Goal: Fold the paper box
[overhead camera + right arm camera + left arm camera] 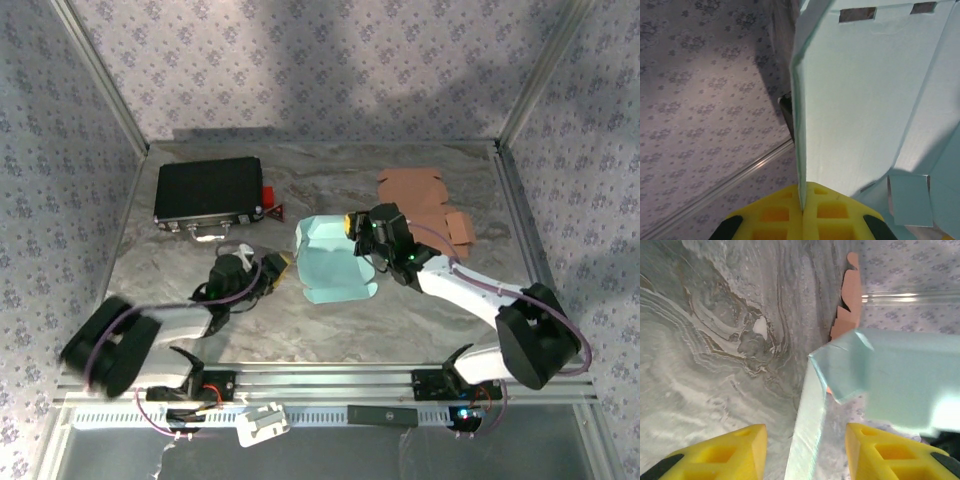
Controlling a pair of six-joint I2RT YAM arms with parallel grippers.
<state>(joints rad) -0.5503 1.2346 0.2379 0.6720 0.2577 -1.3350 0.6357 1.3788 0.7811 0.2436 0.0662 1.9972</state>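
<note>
The pale mint paper box [333, 262] lies partly folded in the middle of the table. My right gripper [354, 224] is shut on the box's upper right wall; in the right wrist view that wall [850, 100] runs edge-on down into the closed yellow fingers [802, 212]. My left gripper [283, 266] sits at the box's left side, open. In the left wrist view its yellow fingers [730, 450] stand apart on either side of the box's left wall [809, 430] without touching it.
A black case [208, 191] with a red tab lies at the back left. Flat brown cardboard blanks [420, 195] lie at the back right, also seen as an orange-brown sheet [850, 300]. Metal frame rails and patterned walls border the table.
</note>
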